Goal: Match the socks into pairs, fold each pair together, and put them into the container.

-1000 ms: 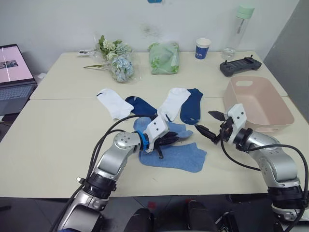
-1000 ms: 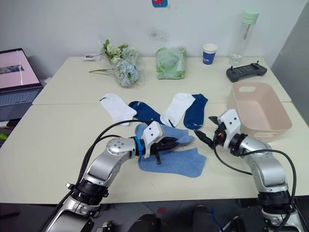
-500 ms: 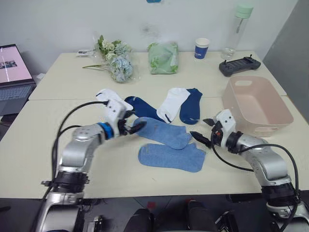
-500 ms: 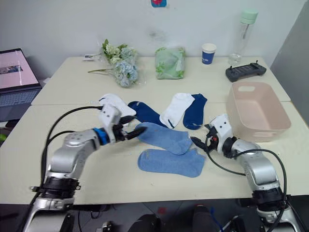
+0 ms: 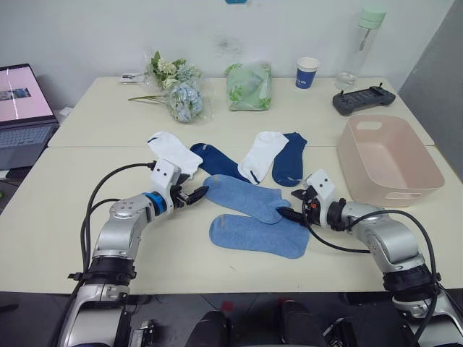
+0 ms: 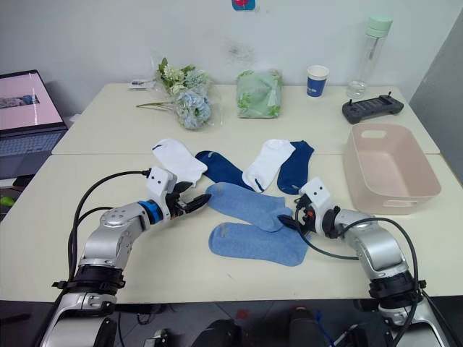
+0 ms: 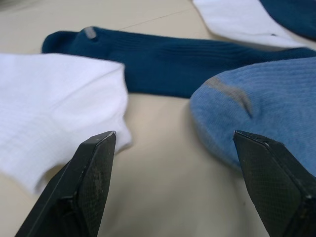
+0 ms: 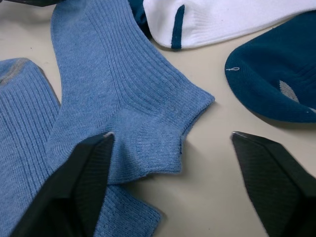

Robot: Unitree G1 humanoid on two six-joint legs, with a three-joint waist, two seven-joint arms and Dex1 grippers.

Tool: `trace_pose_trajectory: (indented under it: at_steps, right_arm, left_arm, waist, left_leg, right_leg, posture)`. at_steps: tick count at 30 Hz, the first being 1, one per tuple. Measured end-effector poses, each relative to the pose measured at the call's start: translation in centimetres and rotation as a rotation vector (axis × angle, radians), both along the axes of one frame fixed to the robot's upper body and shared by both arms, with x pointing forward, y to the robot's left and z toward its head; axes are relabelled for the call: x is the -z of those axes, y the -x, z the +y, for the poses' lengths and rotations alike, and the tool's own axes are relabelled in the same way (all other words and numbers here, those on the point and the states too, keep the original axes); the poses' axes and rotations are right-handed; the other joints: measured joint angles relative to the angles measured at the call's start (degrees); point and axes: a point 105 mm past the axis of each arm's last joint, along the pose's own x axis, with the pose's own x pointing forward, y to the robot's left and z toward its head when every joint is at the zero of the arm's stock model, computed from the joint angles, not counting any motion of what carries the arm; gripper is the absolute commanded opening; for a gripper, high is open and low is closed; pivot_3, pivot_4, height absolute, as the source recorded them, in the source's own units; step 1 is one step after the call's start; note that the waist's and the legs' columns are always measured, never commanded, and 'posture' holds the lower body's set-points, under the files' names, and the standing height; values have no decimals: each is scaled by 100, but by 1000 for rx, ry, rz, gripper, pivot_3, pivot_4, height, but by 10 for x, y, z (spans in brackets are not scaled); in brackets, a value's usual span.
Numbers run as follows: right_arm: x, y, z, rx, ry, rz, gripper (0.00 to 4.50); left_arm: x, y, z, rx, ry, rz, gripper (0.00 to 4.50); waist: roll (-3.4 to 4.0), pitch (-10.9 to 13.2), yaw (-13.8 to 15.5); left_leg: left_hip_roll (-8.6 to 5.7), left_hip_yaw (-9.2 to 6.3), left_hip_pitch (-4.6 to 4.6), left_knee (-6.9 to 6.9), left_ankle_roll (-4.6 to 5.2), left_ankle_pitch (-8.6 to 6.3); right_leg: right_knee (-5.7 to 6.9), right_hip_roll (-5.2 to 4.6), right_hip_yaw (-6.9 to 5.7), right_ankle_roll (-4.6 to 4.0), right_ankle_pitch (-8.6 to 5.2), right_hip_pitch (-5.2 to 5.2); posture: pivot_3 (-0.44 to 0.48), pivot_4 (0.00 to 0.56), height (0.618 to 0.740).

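Two light blue socks lie flat mid-table, one slanting above the other. My left gripper stands open and empty at the upper sock's toe, between it and a white sock. At that same sock's cuff my right gripper is open, its fingers either side of the cuff. Behind lie a white sock, a navy sock, another white sock and another navy one. The pink container stands empty at the right.
Along the back of the table are a flower bunch, a pale green cloth bundle, a blue paper cup, a bottle and a black controller. A laptop sits at far left.
My left gripper let go of the light blue sock, opened and drew back left to its toe; the sock now lies spread flat. My right gripper moved left to the cuff, its fingers somewhat closer together.
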Motion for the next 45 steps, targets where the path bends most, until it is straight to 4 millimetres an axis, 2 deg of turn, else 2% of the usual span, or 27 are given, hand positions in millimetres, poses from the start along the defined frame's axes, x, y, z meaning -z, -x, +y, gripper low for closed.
trace_pose_trajectory:
  at_steps: [8, 9, 13, 21, 26, 33, 38, 42, 45]
  right_arm:
    - [2, 0, -1, -4, 2, 10, 153]
    - [2, 0, -1, -4, 3, 10, 0]
    - [2, 0, -1, -3, 0, 12, 0]
    - [-1, 0, -2, -8, -23, 25, 0]
    - [-13, -4, -6, 5, -56, 18, 0]
    - [-12, -2, -6, -9, -74, 48, 0]
    - [-18, -2, -13, 15, -110, 75, 0]
    - [-42, -3, -18, 4, -149, 70, 0]
    - [-55, 2, -20, -31, -158, 80, 0]
  left_arm:
    - [9, 0, -3, 22, -15, 35, 1522]
    - [8, 0, -4, 27, -17, 34, 1231]
    - [7, 0, -5, 36, -20, 33, 35]
    - [6, 1, -5, 34, -11, 36, 35]
    - [3, 8, -4, 25, 51, 65, 35]
    - [2, 14, 1, 19, 42, 74, 35]
    - [-15, 21, -9, 47, 84, 38, 35]
    - [-40, 25, -17, 68, 136, -13, 35]
    - [-46, 37, -23, 104, 161, 1, 35]
  waist:
    - [0, 0, -11]
    - [0, 0, -11]
    - [0, 0, -12]
    - [0, 0, -12]
    - [0, 0, -22]
    - [0, 0, -15]
    - [0, 0, -12]
    - [0, 0, -17]
    - [0, 0, -18]
  left_leg:
    - [0, 0, -1, 0, 0, 0]
    - [0, -1, 0, 0, 0, 0]
    - [1, 0, 0, 0, 0, 0]
    - [0, -1, -1, 0, 0, 0]
    - [2, -2, 0, -1, 0, 0]
    - [2, -1, -1, -1, 0, 0]
    - [1, -1, -3, -1, 0, 0]
    - [3, 0, -1, -2, 0, 0]
    - [3, 0, -2, -6, 0, -1]
  right_leg:
    - [2, 0, -1, 0, 0, -2]
    - [2, 0, -1, 0, 0, -2]
    - [2, 0, 0, 0, 0, -2]
    - [2, 0, 0, 0, 0, -2]
    - [3, 1, -1, 0, 0, -2]
    - [1, 1, 0, 0, 0, -2]
    - [1, 0, 0, 0, 0, -2]
    - [1, 0, 0, 0, 0, -1]
    - [-3, 1, 1, 0, 0, -1]
  posture:
    - [0, 150, 740]
    - [0, 150, 740]
    - [0, 150, 740]
    - [0, 150, 740]
    - [0, 150, 740]
    - [0, 150, 740]
    - [0, 150, 740]
    - [0, 150, 740]
    - [0, 150, 740]
